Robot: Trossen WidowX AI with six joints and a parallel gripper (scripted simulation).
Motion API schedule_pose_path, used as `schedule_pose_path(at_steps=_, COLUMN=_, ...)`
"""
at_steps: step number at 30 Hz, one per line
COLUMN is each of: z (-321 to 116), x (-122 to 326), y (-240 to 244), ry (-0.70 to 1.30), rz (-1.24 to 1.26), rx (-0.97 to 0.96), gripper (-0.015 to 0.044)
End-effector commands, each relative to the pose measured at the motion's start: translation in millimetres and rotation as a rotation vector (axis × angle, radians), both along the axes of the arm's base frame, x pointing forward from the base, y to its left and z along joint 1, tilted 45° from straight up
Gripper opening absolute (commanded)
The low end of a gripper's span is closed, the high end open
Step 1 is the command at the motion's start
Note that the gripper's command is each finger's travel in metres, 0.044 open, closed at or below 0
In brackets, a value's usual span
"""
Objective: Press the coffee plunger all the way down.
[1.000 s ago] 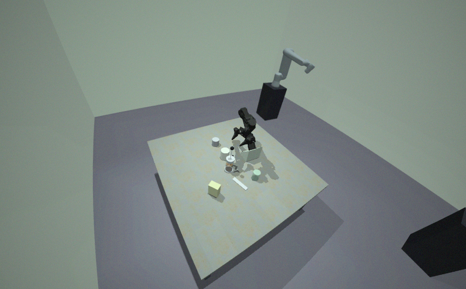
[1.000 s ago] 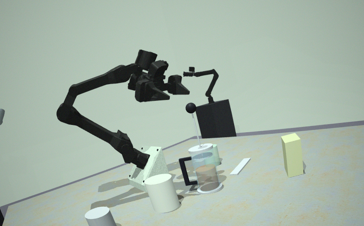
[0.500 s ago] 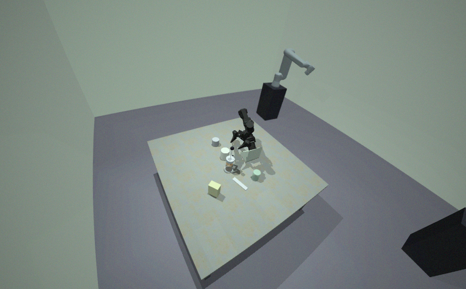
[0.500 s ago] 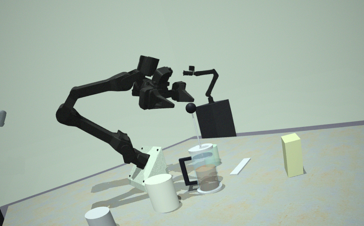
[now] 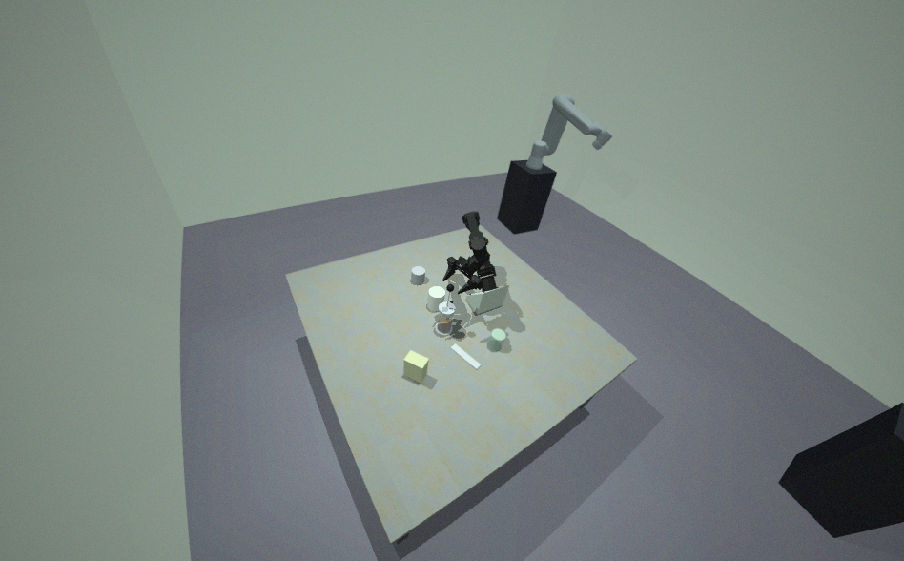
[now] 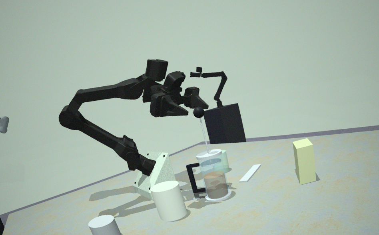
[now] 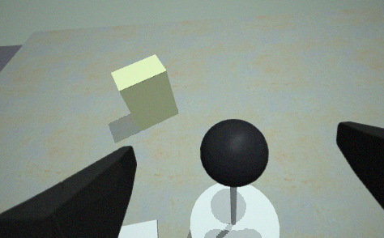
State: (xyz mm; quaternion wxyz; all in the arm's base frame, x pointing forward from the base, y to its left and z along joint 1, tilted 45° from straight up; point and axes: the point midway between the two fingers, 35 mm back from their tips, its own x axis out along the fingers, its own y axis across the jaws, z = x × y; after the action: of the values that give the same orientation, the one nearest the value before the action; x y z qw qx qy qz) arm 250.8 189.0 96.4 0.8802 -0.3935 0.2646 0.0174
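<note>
In the wrist view we see our jaws spread wide and empty, their roots cut off by the frame, flanking the black plunger knob [image 7: 234, 152] — its rod still raised over the press's white lid [image 7: 235, 214], the beaker hidden below — with the yellow block [image 7: 147, 92] farther off on the table [image 7: 305, 73].

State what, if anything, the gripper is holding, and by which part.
Nothing is held. The gripper is open, its fingers apart on either side of the plunger knob.
</note>
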Motion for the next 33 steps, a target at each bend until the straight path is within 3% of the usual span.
schedule_pose_path(at_steps=1, z=-3.5, x=5.1, y=-2.0, ry=0.002, rz=0.003, rx=-0.004, gripper=0.044)
schedule_pose_path(at_steps=3, z=-3.8, x=6.0, y=-2.4, ry=0.002, rz=0.003, rx=-0.005, gripper=0.044)
schedule_pose_path(at_steps=15, z=-3.8, x=6.0, y=-2.4, ry=0.002, rz=0.003, rx=-0.005, gripper=0.0125)
schedule_pose_path(at_steps=33, z=-12.6, x=8.1, y=-7.9, ry=0.004, rz=0.002, rx=-0.004, gripper=0.0123)
